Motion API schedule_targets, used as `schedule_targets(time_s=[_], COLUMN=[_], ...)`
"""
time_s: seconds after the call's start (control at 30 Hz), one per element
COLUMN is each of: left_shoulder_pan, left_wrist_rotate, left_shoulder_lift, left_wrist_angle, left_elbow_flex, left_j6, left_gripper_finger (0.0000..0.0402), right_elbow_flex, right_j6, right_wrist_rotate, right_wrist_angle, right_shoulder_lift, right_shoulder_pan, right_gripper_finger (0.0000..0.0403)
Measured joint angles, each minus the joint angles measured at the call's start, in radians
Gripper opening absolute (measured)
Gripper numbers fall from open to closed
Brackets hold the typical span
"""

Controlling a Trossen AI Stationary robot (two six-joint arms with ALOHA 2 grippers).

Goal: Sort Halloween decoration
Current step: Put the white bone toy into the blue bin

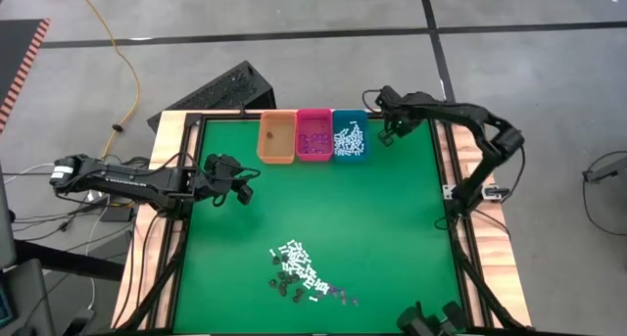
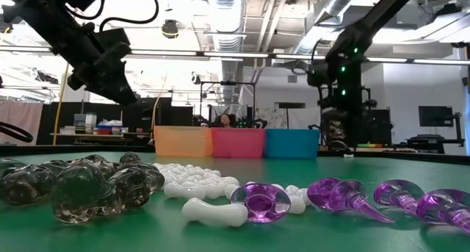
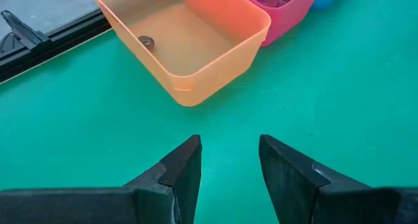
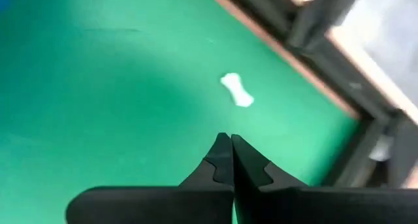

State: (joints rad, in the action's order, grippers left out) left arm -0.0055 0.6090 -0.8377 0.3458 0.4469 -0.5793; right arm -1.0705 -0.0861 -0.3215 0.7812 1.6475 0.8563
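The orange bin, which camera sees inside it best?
The left wrist view: the orange bin sits large in its upper left, with one dark piece inside. The high view shows it small; the low view shows only its side; the right wrist view misses it.

**No readable text in any view**

You have nothing to read here: no words, labels, brand marks, numbers or signs come out legibly in any of the four views. The orange bin [image 1: 276,138], pink bin [image 1: 313,134] and teal bin [image 1: 350,134], lined up toward 12 o'clock on the green mat [image 1: 392,228], carry plain walls. The left arm shows a pale patch near its base at 9 o'clock in the high view, too small to read. Screens and shelves in the room behind the table in the low view are too far off to make out any lettering.
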Motion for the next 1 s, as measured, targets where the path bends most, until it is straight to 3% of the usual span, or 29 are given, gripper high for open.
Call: schedule_targets(time_s=[0.13,0.23,0.33,0.5,0.6,0.73,1.0], left_shoulder_pan=[0.0,0.0,0.0,0.0,0.0,0.0,0.0], left_wrist_rotate=[0.0,0.0,-0.005,-0.026,-0.026,-0.026,-0.02], left_shoulder_lift=[0.0,0.0,0.0,0.0,0.0,0.0,0.0], left_wrist_angle=[0.0,-0.001,0.0,-0.005,-0.004,0.001,0.0], left_elbow_flex=[0.0,0.0,0.0,0.0,0.0,0.0,0.0], left_j6=[0.018,0.012,0.018,0.045,0.045,0.045,0.044], left_gripper_finger=[0.0144,0.0144,0.0144,0.0144,0.0144,0.0144,0.0144], right_elbow_flex=[0.0,-0.001,0.001,0.001,0.0,0.005,0.012], right_j6=[0.035,0.089,0.188,0.28,0.32,0.396,0.458], right_wrist_rotate=[-0.043,0.062,0.202,0.219,0.254,0.318,0.323], right_wrist_angle=[-0.075,-0.097,-0.077,-0.067,-0.048,0.0,0.005], right_shoulder_lift=[-0.06,-0.071,-0.062,-0.046,-0.021,0.018,0.045], right_shoulder_pan=[-0.011,0.028,0.062,0.096,0.113,0.112,0.102], right_gripper_finger=[0.0015,0.0028,0.0078,0.0179,0.0216,0.0221,0.0196])
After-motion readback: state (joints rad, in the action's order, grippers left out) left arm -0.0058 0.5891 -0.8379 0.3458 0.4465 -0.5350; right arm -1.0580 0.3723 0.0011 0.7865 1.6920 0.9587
